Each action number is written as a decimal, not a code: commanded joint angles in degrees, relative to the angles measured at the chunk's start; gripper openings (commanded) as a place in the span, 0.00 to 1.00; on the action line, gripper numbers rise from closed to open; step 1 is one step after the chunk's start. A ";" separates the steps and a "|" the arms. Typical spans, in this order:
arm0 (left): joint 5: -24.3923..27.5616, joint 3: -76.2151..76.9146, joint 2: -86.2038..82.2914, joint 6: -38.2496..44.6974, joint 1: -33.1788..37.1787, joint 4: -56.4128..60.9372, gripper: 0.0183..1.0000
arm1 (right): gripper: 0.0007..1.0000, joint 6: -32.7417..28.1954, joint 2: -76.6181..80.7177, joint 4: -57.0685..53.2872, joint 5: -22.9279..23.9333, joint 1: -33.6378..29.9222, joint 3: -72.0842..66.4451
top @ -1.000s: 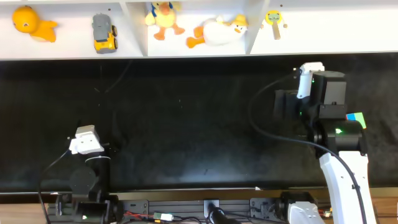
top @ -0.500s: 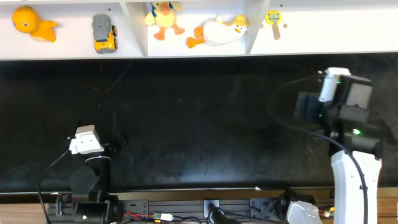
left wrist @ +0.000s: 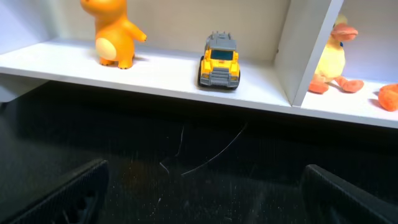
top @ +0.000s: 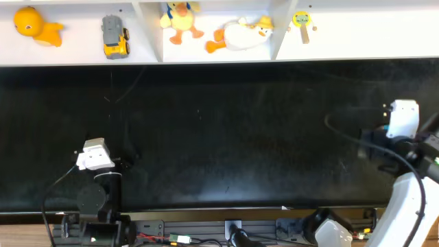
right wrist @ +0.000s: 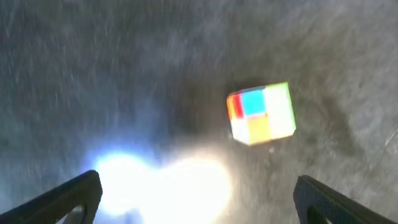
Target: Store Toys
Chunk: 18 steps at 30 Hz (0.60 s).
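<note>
Jaws on my right gripper (right wrist: 196, 190) stand wide apart, gripping nothing and touching nothing. Below them the multicoloured cube (right wrist: 261, 114) lies on the black mat (right wrist: 93, 62). It sits apart from both fingers (right wrist: 68, 196) and nearer one than the other, beside a bright patch of glare (right wrist: 155, 177) on the mat. From above, this arm is at the far right side of the mat, well apart from the shelf (top: 219, 55) that runs along the far edge.

My left gripper (left wrist: 205, 171) is raised at the near left, facing the shelf. Its jaws are spread just as wide and are empty too, with only mat between them.

On the shelf, the left compartment holds an orange dinosaur-like toy and a yellow truck (top: 114, 36), standing apart from each other. Past a divider, the middle compartment holds a yellow plush duck (top: 181, 19) with a white plush duck (top: 241, 34) lying just beside it. The right compartment holds a small yellow toy on a stick (top: 302, 24).
</note>
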 commanded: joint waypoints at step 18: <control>-0.26 -0.13 -0.55 1.22 0.22 -0.09 1.00 | 1.00 -28.17 0.74 4.63 -13.49 -20.79 -2.62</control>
